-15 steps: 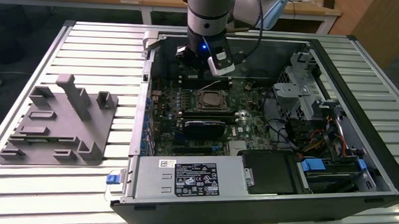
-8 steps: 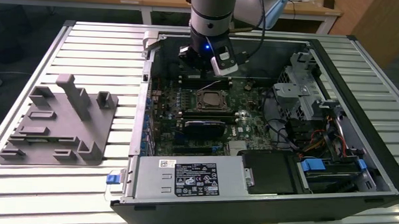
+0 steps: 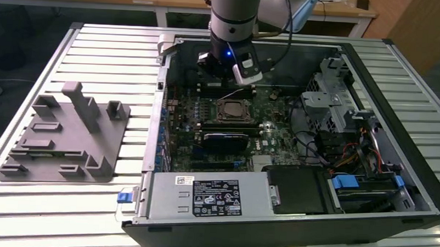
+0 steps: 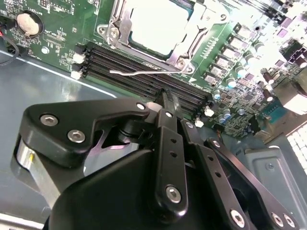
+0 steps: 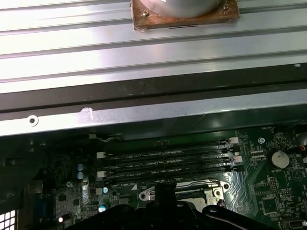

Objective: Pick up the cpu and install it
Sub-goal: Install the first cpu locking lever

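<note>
Looking down into the open PC case (image 3: pixel 275 235) lying on the slatted table (image 3: pixel 98 53), the cpu (image 4: pixel 153 21) is sitting in the motherboard socket (image 4: pixel 118 26). Its shiny silver top faces up and the metal frame runs around its edges, so it's in place on the board, not in the claw. A thin wire lever (image 4: pixel 134 73) lies along the socket's side, just beside the black memory slots (image 4: pixel 120 60).

The gripper (image 4: pixel 166 98) hangs over those slots, on the far side of the socket in the exterior view. Its fingers look pinched together at the tips with nothing between them. As far as I can tell it isn't touching the cpu or the board. The arm (image 3: pixel 235 14) comes down over the far part of the case.

On the exterior view's left a grey plastic fixture (image 3: pixel 66 134) sits on the table, well apart from the case. The power supply (image 3: pixel 206 197) sits at the case's near edge. In the first wrist view a round silver part on a copper-coloured base (image 5: pixel 144 19) rests on the table slats.
</note>
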`<state>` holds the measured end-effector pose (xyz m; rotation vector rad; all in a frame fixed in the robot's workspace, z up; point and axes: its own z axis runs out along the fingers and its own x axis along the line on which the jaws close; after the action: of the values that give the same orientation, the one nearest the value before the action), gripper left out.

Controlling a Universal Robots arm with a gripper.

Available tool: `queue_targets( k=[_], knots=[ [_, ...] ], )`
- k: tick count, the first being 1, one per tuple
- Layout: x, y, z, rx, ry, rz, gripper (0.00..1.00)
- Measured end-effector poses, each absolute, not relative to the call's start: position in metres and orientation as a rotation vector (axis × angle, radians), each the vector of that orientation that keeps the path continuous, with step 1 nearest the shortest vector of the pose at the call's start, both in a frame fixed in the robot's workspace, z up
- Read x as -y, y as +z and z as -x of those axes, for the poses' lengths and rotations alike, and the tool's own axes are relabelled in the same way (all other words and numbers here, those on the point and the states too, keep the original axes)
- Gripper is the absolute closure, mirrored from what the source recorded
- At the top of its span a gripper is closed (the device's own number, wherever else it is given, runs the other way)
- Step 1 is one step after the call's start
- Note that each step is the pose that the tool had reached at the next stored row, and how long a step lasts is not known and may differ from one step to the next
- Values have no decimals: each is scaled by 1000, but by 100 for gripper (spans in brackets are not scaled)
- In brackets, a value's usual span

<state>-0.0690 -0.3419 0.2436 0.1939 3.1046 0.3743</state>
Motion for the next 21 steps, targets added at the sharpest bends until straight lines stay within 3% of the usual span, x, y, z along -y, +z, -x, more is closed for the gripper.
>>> queue_targets(
  k=[21],
  knots=[
    [342, 239, 68, -3105, 372, -194, 89]
  ],
)
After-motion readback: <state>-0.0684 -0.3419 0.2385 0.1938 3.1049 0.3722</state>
